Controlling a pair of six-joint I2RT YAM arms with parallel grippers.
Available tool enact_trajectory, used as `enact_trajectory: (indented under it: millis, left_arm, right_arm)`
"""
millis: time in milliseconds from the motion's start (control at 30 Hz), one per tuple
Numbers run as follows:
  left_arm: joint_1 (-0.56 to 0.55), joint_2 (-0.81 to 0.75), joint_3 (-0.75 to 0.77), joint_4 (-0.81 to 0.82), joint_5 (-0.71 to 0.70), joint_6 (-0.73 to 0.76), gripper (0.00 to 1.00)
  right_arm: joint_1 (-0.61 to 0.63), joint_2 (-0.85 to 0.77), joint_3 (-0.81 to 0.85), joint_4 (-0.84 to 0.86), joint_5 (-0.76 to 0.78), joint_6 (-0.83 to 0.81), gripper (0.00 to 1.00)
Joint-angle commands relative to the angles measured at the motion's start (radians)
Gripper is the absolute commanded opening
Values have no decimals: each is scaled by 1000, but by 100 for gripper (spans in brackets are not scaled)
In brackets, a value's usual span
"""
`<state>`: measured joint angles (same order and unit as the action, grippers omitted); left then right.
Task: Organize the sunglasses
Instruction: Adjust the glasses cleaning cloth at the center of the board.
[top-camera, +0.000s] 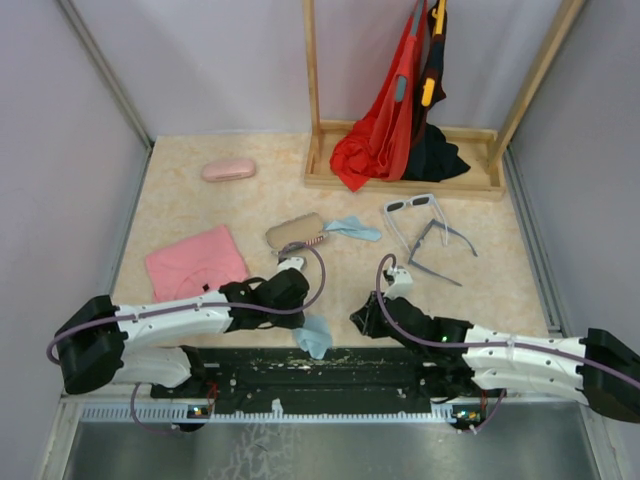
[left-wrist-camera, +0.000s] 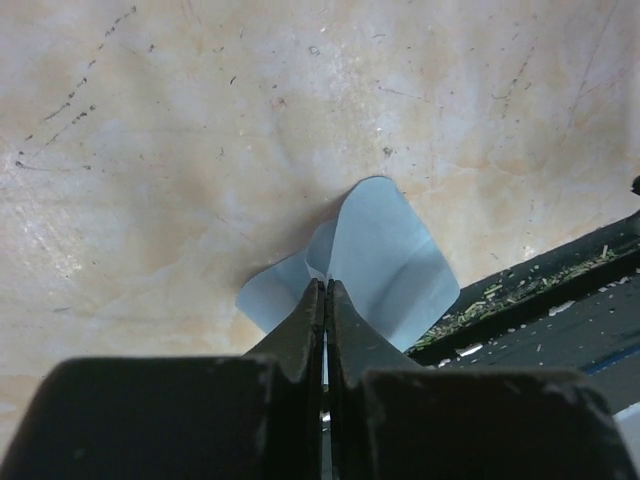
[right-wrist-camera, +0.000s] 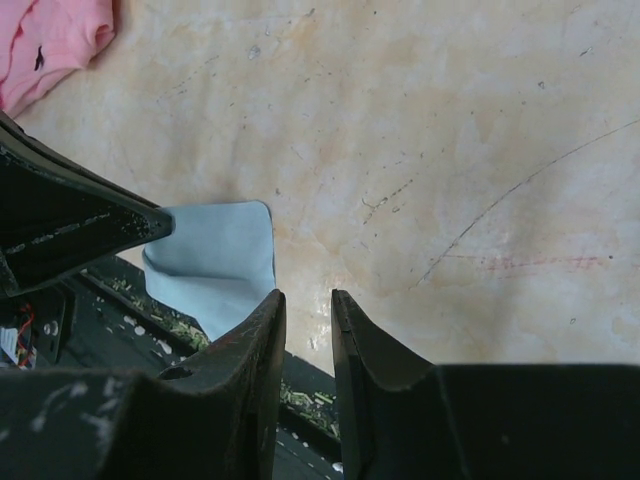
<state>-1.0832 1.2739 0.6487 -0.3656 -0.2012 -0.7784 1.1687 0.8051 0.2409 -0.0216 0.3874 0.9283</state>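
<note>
**Fig. Two grippers at one cloth; places given from the tan case (top-camera: 295, 231).**

My left gripper (left-wrist-camera: 325, 287) has its jaws pressed together. It pinches the blue cloth (left-wrist-camera: 385, 255) at a raised fold. This cloth lies nearer me than the case, with one corner over the black rail (left-wrist-camera: 560, 290).

My right gripper (right-wrist-camera: 305, 297) has its jaws slightly apart with nothing between them. It hangs nearer me than the case and to its right, just beside the same cloth.

The sunglasses lie to the right of the case, and neither gripper touches them. The white pair (top-camera: 412, 204) is a little farther from me than the case. The grey pair (top-camera: 440, 250) is farther right and slightly nearer me. The two frames sit close together, and I cannot tell whether they touch.

**Likely faults:**
- **(a) Cloth slips.** My grip holds only a thin fold, so the cloth may slide out on lifting and drop onto the rail.
- **(b) Arms collide.** Both grippers crowd the same cloth, so a sideways move by either arm could strike the other.
- **(c) Frames snag.** If the two frames are interlocked, lifting one may drag the other.
- **(d) Frame bends.** The grey pair's thin temples stand unfolded, and a hard or off-centre squeeze could bend them.
- **(e) Effort misplaced.** The cloth is not a pair of sunglasses, so neither pair is organized yet.
</note>
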Motion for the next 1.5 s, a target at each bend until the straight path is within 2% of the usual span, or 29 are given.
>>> enact_trajectory:
  millis: [0,167,467,533,700,767,833,900,967,1033,1133,1300,1400,1467]
  left_arm:
    - [-6,-54,49,34,-10,52,1]
    - [-6,-87,99,135,-9,193,1]
    - [-6,-13,234,265,23,441,1]
    - [-5,-19,204,319,40,484,1]
    - [-5,-86,-32,512,43,576,1]
    - [-4,-99,-86,499,45,579,1]
    - [-4,-112,-102,425,61,546,6]
    - [-6,-154,-120,382,70,490,17]
    - [-6,-246,-195,412,102,461,29]
    - [-6,-356,-254,430,111,427,36]
    - [-5,-510,-317,398,75,379,41]
    - [-4,-653,-372,314,-64,262,39]
    - [-4,-627,-363,272,-112,167,44]
    - [-4,-538,-340,283,-94,147,46]
  right_arm:
    - [-4,-36,5,38,14,-3,26]
    - [-4,-71,10,18,36,-8,26]
    - [-4,-197,20,-90,107,-10,26]
    - [-4,-231,18,-112,116,-13,26]
    - [-4,-284,3,-144,117,-16,26]
    - [-4,-288,-8,-132,108,-18,26]
    - [-4,-281,-17,-114,100,-18,26]
    - [-4,-268,-23,-96,91,-18,26]
    - [-4,-252,-22,-80,80,-24,26]
    - [-4,-236,-18,-73,72,-34,26]
    - [-4,-213,-13,-65,68,-41,27]
    - [-4,-151,16,-50,53,-73,29]
    - [-3,-79,56,-57,46,-87,29]
    - [-4,-34,80,-62,46,-93,29]
